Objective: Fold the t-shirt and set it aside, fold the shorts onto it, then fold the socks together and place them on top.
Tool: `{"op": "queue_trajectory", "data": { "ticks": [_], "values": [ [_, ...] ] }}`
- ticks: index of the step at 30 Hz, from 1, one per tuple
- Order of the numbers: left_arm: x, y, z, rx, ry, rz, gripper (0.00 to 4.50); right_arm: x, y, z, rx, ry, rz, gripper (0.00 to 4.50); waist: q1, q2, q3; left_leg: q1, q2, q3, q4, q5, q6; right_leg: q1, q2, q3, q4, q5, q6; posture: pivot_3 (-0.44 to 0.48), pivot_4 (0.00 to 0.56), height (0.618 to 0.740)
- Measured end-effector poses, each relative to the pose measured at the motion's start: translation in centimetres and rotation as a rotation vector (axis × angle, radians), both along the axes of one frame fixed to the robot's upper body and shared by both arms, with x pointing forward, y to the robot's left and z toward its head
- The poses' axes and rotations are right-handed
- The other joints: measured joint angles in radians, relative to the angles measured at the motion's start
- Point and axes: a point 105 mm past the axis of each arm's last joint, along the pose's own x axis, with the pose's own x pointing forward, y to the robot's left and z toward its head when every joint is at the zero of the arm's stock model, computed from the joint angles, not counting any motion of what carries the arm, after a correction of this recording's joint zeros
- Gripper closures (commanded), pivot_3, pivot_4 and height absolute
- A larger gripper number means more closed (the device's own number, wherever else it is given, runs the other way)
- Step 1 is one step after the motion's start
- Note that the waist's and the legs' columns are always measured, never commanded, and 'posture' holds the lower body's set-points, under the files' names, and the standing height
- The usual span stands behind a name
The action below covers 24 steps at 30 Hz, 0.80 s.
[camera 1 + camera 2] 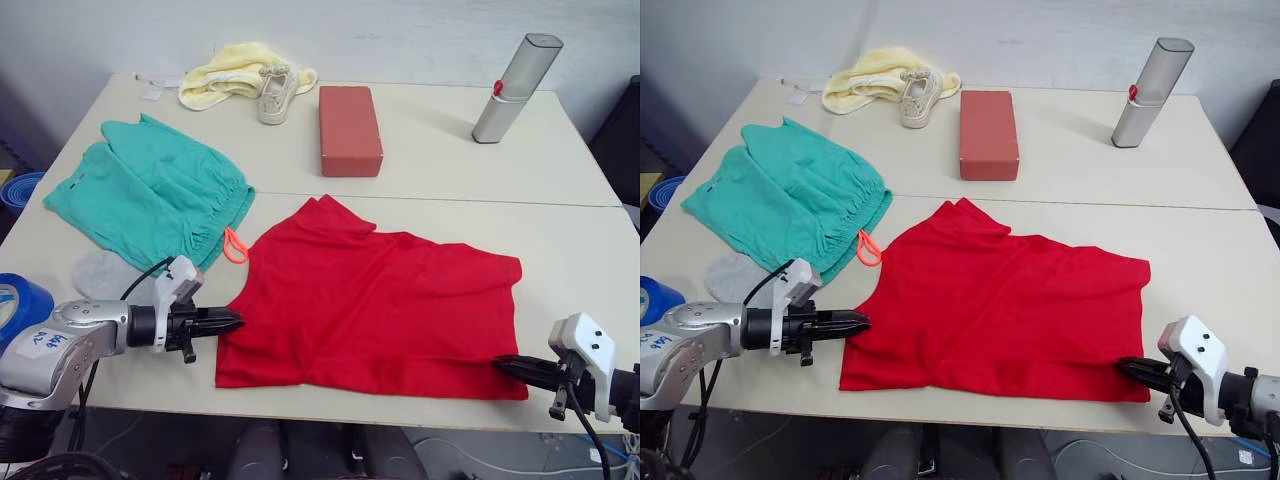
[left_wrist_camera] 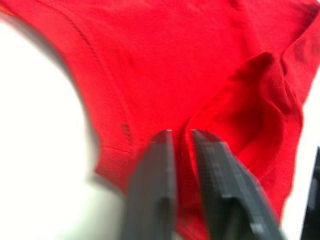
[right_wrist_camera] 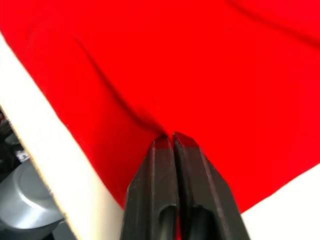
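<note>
Currently my left claw [image 1: 232, 321] sits at the near left edge of the t-shirt [image 1: 380, 300], its two fingers drawn nearly together with a ridge of red fabric pinched between them, as the left wrist view shows. My right claw [image 1: 503, 364] is at the near right corner of the same garment; its fingers are pressed together on the hem, which puckers at the tips in the right wrist view. I therefore hold both near corners, and I judge the step in hand to be the folding of the t-shirt.

The t-shirt lies on the near half of the desk [image 1: 580, 250], mostly flat, with one sleeve pointing toward the far side. It is folded in half lengthwise but not set aside yet.

Beyond my left claw, the shorts [image 1: 150, 190] lie open and unfolded on the left part of the desk, their orange drawstring loop [image 1: 234, 246] just beside the t-shirt's edge. A grey sock [image 1: 105, 273] lies partly under the near edge of the shorts; I cannot tell whether both socks are there.

Farther back stand a red box [image 1: 349, 130], a pale yellow cloth [image 1: 225, 75] with a small shoe [image 1: 274, 94] on it, and a silver case [image 1: 515, 88]. A roll of blue tape [image 1: 20, 300] sits at the near left.

By my judgement nothing is finished: all three folds and the stacking remain to be completed.
</note>
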Motion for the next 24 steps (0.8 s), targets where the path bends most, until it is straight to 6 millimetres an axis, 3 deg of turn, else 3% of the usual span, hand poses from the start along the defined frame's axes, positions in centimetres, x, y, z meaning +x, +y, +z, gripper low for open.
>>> {"op": "queue_trajectory", "data": {
  "ticks": [1,4,7,9,12,14,17,21,24],
  "values": [
    [0.5,-0.2,0.5,-0.032,-0.054,0.011,2.35,0.0,0.0,0.0,0.003,-0.013,-0.002,3.2,0.0,0.0,0.0,0.0,0.0,0.0,0.0,0.0,0.0,0.0,0.0,0.0,0.0,0.0,0.0,0.0,0.15,0.74],
    [1.2,0.0,2.3,-0.112,-0.182,0.04,2.33,0.0,-0.4,0.7,0.015,-0.074,-0.025,2.21,0.0,-0.001,0.0,0.0,0.0,0.0,0.0,0.0,0.0,0.0,0.0,0.0,0.0,0.0,0.0,0.0,0.15,0.74],
    [0.0,0.3,4.6,-0.179,-0.278,-0.01,2.33,-0.6,-1.4,2.4,0.032,-0.138,-0.054,2.21,-0.002,0.0,0.0,0.0,0.0,0.001,0.0,0.0,0.0,0.0,0.001,0.0,0.0,0.0,0.0,0.0,0.15,0.74],
    [-1.2,0.0,4.9,-0.182,-0.291,-0.081,2.33,-1.1,-1.4,3.2,0.037,-0.154,-0.039,2.21,-0.002,0.0,0.0,0.0,0.001,0.001,0.0,0.0,-0.001,0.0,0.001,0.0,-0.001,0.0,0.0,0.0,0.15,0.74],
    [-4.1,-1.1,3.7,-0.119,-0.254,-0.27,2.96,-1.7,0.2,3.7,0.063,-0.162,0.043,2.85,-0.004,-0.001,0.0,0.001,0.001,0.001,-0.001,0.0,-0.001,0.0,0.001,0.001,-0.001,0.0,0.0,0.0,0.15,0.74],
    [-5.7,-2.5,2.6,-0.1,-0.235,-0.4,3.58,-1.9,1.8,3.7,0.065,-0.174,0.116,3.52,-0.003,0.0,0.0,0.001,0.0,0.001,-0.001,0.001,0.0,0.001,0.001,0.001,-0.001,0.0,0.0,0.0,0.15,0.74],
    [-6.3,-4.6,1.3,-0.12,-0.253,-0.47,4.48,-2.1,5.0,2.1,0.067,-0.184,0.261,4.5,0.001,-0.001,-0.001,0.0,0.0,-0.001,0.0,0.0,0.003,0.001,0.001,0.0,0.0,0.001,0.001,0.0,0.15,0.74],
    [-6.0,-5.5,-1.1,-0.008,-0.279,-0.506,4.48,-1.2,7.5,0.0,0.042,-0.235,0.336,4.5,-0.001,-0.001,-0.001,0.001,-0.001,0.0,0.0,0.0,0.005,0.001,0.0,0.001,0.0,0.002,0.0,0.0,0.15,0.74],
    [-4.7,-5.1,-2.4,0.075,-0.301,-0.455,4.48,-0.1,8.2,-1.5,0.023,-0.268,0.314,4.5,-0.004,-0.001,-0.001,0.001,0.0,0.0,0.0,0.001,0.005,0.0,0.0,0.001,0.001,0.002,0.0,0.0,0.15,0.74]
  ]
}}
